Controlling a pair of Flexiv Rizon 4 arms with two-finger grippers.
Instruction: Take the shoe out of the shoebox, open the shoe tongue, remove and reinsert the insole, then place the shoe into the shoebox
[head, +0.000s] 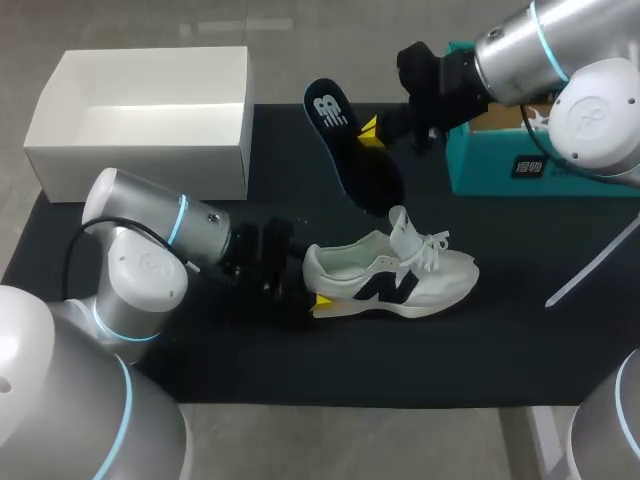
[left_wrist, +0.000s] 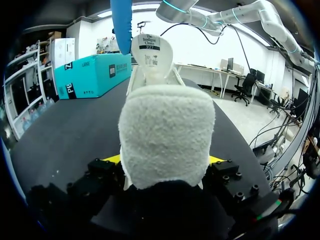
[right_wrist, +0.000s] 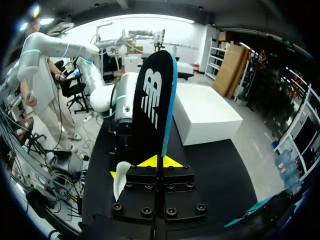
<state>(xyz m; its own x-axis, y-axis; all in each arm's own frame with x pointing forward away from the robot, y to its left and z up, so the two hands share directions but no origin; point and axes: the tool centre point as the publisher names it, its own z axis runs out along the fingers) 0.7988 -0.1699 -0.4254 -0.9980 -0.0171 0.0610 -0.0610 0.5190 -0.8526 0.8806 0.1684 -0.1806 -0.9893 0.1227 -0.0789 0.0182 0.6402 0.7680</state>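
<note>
The black table (head: 520, 340) has bare surface along its near edge and to the right of the shoe. A thin pale rod (head: 590, 268) slants over the table's right edge.

The open white box (head: 140, 172) sits at the far left corner, with its back part hanging past the table's far edge. A teal box (head: 540, 165) stands at the far right edge, well apart from the white one, and the gap between them is wide.

The white shoe (head: 390, 280) rests on its sole near the middle of the table, with its toe pointing right and its tongue (left_wrist: 150, 55) standing up. It is outside both boxes and away from every edge.

The dark insole (head: 350, 140) is in the air above the gap between the boxes, tilted, just beyond the shoe.

The right tool (head: 372, 132) comes in from the far right corner and is clenched on the insole's edge; in its wrist view the yellow tips (right_wrist: 150, 161) pinch the insole from both sides.

The left tool (head: 312, 287) lies low on the table and grasps the shoe's heel (left_wrist: 167, 135), with one yellow tip on each side.
</note>
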